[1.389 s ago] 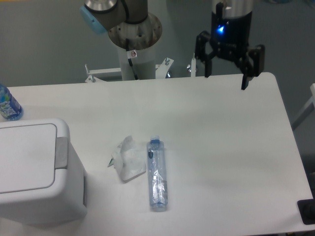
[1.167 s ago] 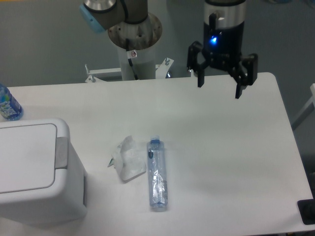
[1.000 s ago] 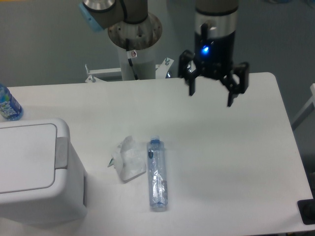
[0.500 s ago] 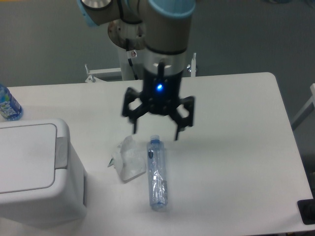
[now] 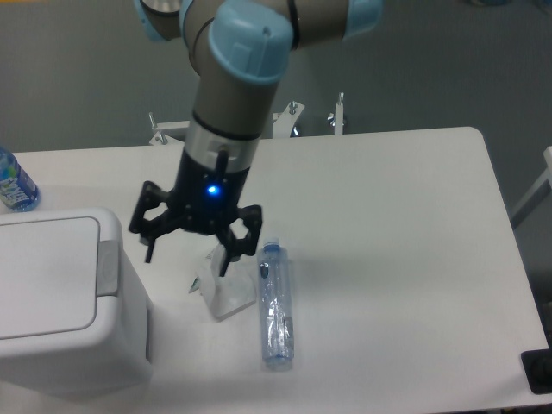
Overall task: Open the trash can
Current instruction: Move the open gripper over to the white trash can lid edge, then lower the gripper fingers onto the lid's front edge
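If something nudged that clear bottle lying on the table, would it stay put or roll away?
The bottle would probably roll: it lies on its side on the flat table, and its body looks round. It also looks empty and crumpled, so it is likely light and would dent easily. The dents might make it wobble instead of rolling straight.

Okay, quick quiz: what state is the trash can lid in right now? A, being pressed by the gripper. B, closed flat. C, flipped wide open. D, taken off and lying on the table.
B: the trash can has its lid lying flat and shut, and the gripper hangs open beside it, above the table, not touching the lid or the grey push tab.
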### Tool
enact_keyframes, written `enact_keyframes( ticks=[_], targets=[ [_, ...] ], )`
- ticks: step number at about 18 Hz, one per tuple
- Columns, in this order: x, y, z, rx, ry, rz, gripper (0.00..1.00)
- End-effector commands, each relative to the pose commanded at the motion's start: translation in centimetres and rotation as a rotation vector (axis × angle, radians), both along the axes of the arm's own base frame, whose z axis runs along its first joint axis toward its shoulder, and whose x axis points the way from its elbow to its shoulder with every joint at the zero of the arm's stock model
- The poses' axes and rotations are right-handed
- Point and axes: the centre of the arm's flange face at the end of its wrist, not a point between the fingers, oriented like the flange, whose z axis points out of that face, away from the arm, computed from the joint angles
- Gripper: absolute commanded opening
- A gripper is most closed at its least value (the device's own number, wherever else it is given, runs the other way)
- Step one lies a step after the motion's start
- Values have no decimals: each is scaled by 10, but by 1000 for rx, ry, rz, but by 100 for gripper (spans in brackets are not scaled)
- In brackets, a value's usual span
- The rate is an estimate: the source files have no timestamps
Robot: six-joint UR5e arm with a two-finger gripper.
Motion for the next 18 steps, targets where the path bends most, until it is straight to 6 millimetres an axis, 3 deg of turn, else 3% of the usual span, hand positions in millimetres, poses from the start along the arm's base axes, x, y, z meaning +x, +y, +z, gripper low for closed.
enact_keyframes(
  ticks=[8,18],
  targets=[
    [13,14,-10,10,0,-9,100],
    [13,17,-17,1,-4,-14,100]
  ],
)
